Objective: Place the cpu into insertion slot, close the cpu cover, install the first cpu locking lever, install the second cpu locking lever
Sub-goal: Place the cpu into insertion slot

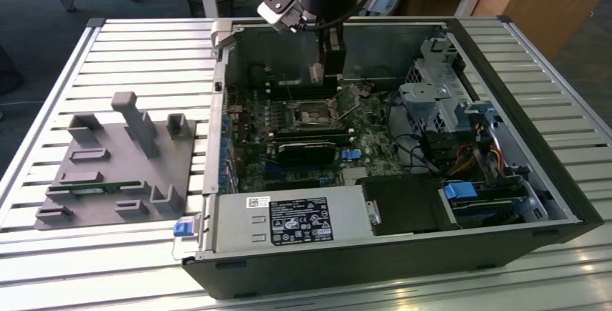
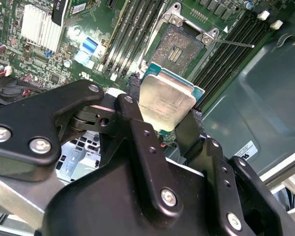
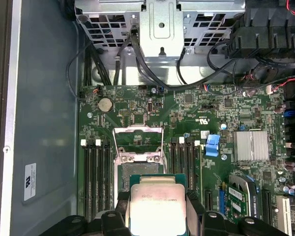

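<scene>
The gripper (image 2: 164, 112) is pinching the cpu (image 2: 166, 101) by 2 opposite edges between its black fingers (image 2: 130, 110), metal face toward the camera in both wrist views. The chip hangs above the motherboard (image 3: 196, 118), apart from it and not yet seated. In the first wrist view the cpu (image 3: 156, 206) overlaps the near edge of the insertion slot (image 3: 137, 168), whose dark centre lies bare beyond it. The cpu cover (image 3: 137, 130) stands swung open at the slot's far edge, its window empty. In the second wrist view the insertion slot (image 2: 178, 46) is uncovered, and a thin locking lever (image 2: 231, 43) juts out beside it, unlatched. Long black memory slots (image 3: 96, 177) run along both sides of the slot. In the exterior view the gripper (image 1: 325, 74) reaches down into the open computer case (image 1: 535, 139), just above the insertion slot (image 1: 313, 114) near the case's back wall. The case lies on a slatted table (image 1: 125, 46), toward the exterior view's right edge. A grey fixture (image 1: 115, 168) sits on the same table, near the exterior view's left edge and well apart from the gripper.
</scene>
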You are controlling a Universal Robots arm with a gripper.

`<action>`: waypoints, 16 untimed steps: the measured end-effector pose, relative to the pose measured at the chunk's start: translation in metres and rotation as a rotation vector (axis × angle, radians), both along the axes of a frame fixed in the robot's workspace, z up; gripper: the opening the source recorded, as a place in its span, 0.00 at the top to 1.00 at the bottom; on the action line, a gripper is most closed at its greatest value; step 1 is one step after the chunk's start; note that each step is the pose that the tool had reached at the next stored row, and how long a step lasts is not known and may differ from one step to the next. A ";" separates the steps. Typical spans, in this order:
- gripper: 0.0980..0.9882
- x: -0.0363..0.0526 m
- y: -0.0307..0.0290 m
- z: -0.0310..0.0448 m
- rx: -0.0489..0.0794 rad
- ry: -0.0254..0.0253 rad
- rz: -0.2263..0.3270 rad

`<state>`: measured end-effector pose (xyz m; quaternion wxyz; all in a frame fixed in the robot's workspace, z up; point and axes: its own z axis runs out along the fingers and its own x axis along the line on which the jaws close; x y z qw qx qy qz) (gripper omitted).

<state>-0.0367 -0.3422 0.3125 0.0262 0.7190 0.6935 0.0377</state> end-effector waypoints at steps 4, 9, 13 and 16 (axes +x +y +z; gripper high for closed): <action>0.51 0.0000 0.0000 -0.0012 0.000 0.0000 0.000; 0.51 0.0000 0.0000 -0.0024 0.000 0.0001 0.000; 0.51 0.0000 0.0000 -0.0035 0.000 0.0000 0.000; 0.51 0.0000 0.0000 -0.0042 0.000 0.0000 0.000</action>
